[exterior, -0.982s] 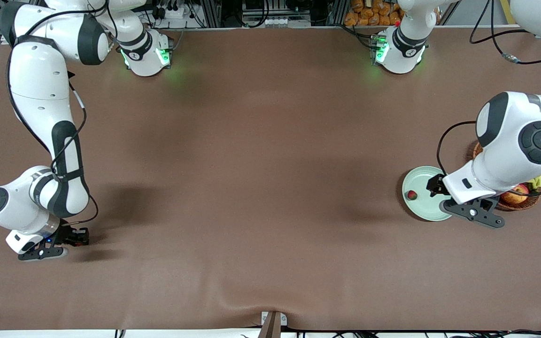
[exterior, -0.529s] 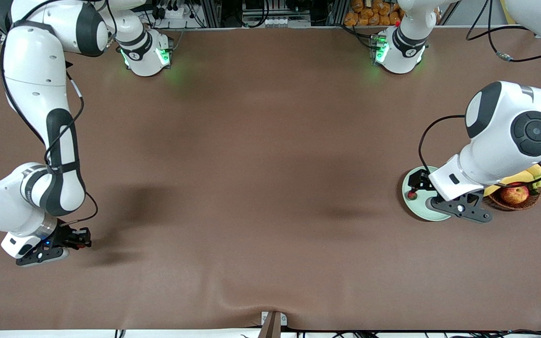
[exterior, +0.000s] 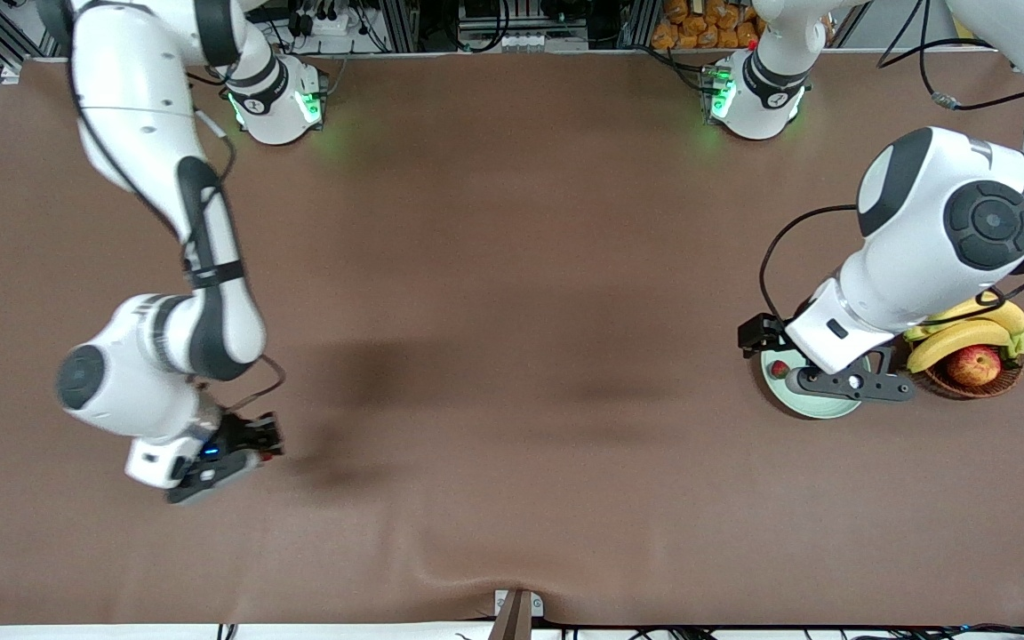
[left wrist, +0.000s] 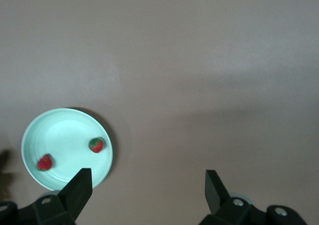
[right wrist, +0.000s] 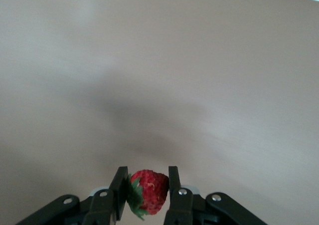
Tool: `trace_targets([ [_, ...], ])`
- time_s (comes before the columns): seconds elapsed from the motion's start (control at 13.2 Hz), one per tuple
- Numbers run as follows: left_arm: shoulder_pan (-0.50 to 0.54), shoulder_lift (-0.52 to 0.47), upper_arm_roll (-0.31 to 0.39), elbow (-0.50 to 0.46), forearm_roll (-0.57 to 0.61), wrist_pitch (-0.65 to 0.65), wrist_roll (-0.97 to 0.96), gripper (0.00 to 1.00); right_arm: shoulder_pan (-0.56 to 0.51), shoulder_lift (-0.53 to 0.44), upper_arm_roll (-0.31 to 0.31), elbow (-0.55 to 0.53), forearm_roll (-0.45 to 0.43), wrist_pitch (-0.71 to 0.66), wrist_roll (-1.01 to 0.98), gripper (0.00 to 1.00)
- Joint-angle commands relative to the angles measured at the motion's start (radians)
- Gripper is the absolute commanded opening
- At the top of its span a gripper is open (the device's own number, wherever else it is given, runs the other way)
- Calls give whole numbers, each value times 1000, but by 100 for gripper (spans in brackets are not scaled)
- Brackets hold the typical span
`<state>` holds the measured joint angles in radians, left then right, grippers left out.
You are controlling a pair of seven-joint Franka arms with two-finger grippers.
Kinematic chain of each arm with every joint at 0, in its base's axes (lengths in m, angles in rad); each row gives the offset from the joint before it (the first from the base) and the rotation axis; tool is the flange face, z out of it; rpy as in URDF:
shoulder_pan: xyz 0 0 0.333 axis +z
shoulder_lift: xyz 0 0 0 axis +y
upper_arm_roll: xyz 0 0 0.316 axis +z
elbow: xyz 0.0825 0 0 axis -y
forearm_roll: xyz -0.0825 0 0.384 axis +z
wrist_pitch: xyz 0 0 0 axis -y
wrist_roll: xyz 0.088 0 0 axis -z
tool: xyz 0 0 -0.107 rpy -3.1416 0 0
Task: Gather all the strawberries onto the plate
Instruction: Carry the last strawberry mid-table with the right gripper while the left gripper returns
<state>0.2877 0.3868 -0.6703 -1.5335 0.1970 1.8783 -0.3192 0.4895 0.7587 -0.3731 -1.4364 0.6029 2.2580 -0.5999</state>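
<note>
The right gripper [exterior: 272,442] is being held above bare table [exterior: 512,356] toward the right arm's end, its fingers [right wrist: 119,190] clamped on one berry [right wrist: 147,191]. Compared with the earlier frames, this gripper is being carried away from the table's edge and toward the middle, and its arm is being swung along with it.

The left gripper [exterior: 754,338] is being held over the plate [exterior: 819,407], jaws spread wide and empty. Since a second ago it is being shifted off the plate's centre toward the rim on the middle-table side, so the basket [exterior: 979,384] with bananas [exterior: 965,333] and apple [exterior: 974,364] is being uncovered.

Two berries [left wrist: 96,144] [left wrist: 45,162] are lying in the plate, well apart.
</note>
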Motion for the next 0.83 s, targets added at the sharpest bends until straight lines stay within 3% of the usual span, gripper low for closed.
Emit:
trace_targets([
  [0.0, 7, 0, -23, 16, -14, -30, -67, 100, 154, 17, -7, -18, 93, 98, 133, 10],
  [0.3, 7, 0, -25, 13, -11, -44, -98, 100, 326, 39, 0, -18, 95, 181, 372, 10],
  [0.53, 7, 7, -25, 6, -5, -45, -98, 100, 398, 66, 45, -22, 94, 282, 469, 11],
  [0.76, 7, 17, -25, 3, -2, -57, -93, 100, 475, 68, 56, -64, 94, 299, 561, 11],
])
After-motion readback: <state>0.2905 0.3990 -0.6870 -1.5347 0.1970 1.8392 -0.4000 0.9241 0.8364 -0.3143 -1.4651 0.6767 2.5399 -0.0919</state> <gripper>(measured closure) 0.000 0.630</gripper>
